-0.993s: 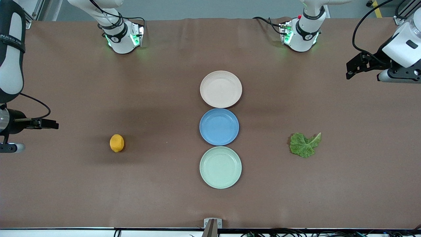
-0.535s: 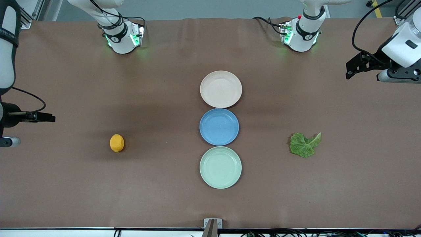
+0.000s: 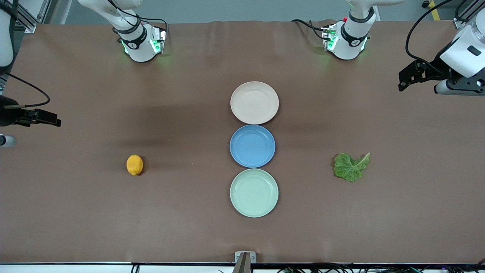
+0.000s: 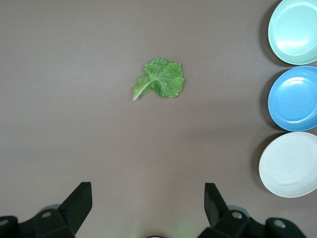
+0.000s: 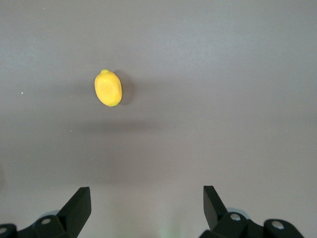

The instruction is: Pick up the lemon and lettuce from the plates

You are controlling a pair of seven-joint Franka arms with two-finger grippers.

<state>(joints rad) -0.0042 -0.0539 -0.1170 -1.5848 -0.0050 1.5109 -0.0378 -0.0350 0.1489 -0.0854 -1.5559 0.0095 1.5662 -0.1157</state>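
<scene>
Three plates lie in a touching column at the table's centre: the beige plate toward the base edge, the blue plate in the middle, the green plate toward the camera edge. All three are bare.

The lemon rests on the table, well apart from the plates toward the right arm's end and slightly nearer the camera edge than the blue plate. The lettuce lies flat on the table toward the left arm's end, level with the lemon, its pale stem pointing away from the plates. Neither item is on a plate, so the removal appears already complete.

The right gripper hangs high over the right arm's end edge, jaws spread wide and empty; its wrist view shows the lemon far below the fingers.

The left gripper hangs over the left arm's end edge toward the base corner, jaws also wide and empty, the lettuce and plates visible below its fingers. Both poses read as retreat positions, clear of the released items.
</scene>
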